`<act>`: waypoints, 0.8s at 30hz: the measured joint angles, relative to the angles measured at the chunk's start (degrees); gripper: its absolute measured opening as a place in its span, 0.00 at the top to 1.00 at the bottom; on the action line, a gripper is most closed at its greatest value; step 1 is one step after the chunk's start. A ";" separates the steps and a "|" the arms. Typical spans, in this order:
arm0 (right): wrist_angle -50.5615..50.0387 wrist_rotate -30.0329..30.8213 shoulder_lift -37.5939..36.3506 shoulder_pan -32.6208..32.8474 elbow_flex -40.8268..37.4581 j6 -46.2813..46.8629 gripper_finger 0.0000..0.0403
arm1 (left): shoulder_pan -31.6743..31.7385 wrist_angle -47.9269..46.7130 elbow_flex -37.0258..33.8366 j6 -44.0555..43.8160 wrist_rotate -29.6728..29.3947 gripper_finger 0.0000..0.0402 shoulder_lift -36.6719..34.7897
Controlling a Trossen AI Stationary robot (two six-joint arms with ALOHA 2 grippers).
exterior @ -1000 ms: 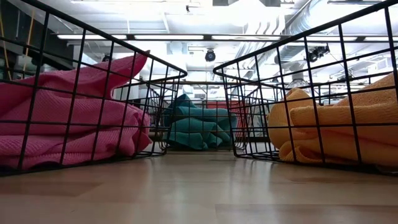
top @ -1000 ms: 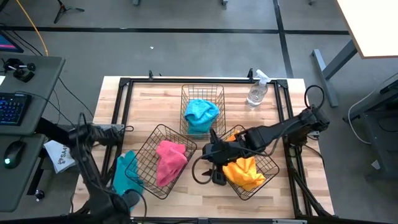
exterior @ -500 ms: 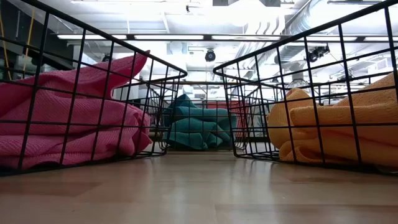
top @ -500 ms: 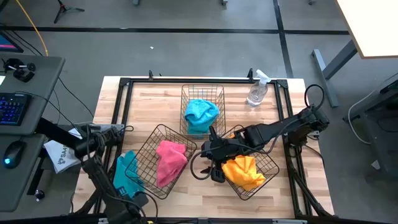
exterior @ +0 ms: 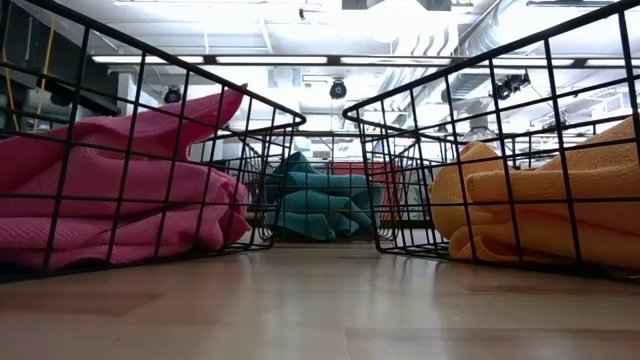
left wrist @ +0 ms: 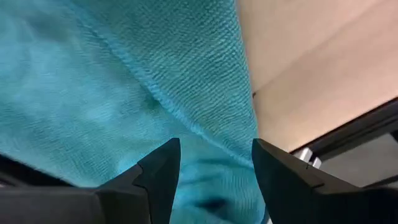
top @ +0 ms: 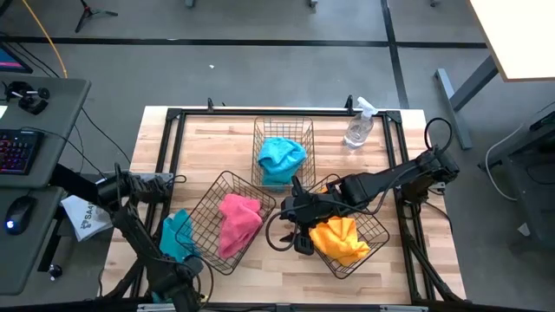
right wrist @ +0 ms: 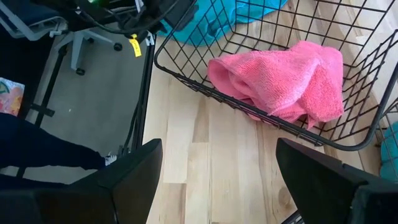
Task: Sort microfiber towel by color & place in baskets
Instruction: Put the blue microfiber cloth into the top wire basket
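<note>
A turquoise towel [top: 176, 236] lies flat on the table left of the basket [top: 208, 195] that holds a pink towel [top: 236, 221]. My left gripper [top: 180, 267] hovers open over the turquoise towel [left wrist: 124, 93] at its near end, one finger to each side of a fold. My right gripper [top: 279, 227] is open between the pink basket and the basket [top: 377, 230] with the yellow-orange towel [top: 338, 238]. In the right wrist view it [right wrist: 217, 168] faces the pink towel [right wrist: 280, 78]. The far basket [top: 282, 121] holds another turquoise towel [top: 281, 158]. My left gripper is open right over the turquoise towel's fold [left wrist: 205, 134], coming from the table's near side. I cannot tell whether its fingers touch the cloth.
A clear spray bottle [top: 357, 126] stands at the far right of the table. Black frame bars [top: 173, 147] run along the table's edges. Bare wood [exterior: 320, 310] lies between the near baskets. A desk with a keyboard [top: 17, 147] is off the table's left.
My left arm has shifted a little near the table's left near corner, its gripper staying over the turquoise towel. In the low view the basket with the pink towel has shifted slightly. My right arm has kept still.
</note>
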 joint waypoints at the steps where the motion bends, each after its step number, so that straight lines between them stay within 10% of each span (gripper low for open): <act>1: 0.00 0.00 0.00 0.00 0.00 0.01 0.23 | -0.09 1.42 -0.67 -0.57 -0.02 0.54 0.00; 10: 0.00 0.02 0.01 0.00 0.00 0.03 0.23 | -0.28 6.37 -3.43 -1.44 -1.72 0.56 -0.06; 17: -0.08 0.02 0.02 0.00 0.01 0.94 0.23 | -1.56 6.33 -1.85 1.21 -1.67 0.96 -2.64; 24: -0.02 -2.81 0.02 0.00 0.01 1.92 0.23 | -4.66 7.15 1.47 -1.08 -1.71 0.99 -15.12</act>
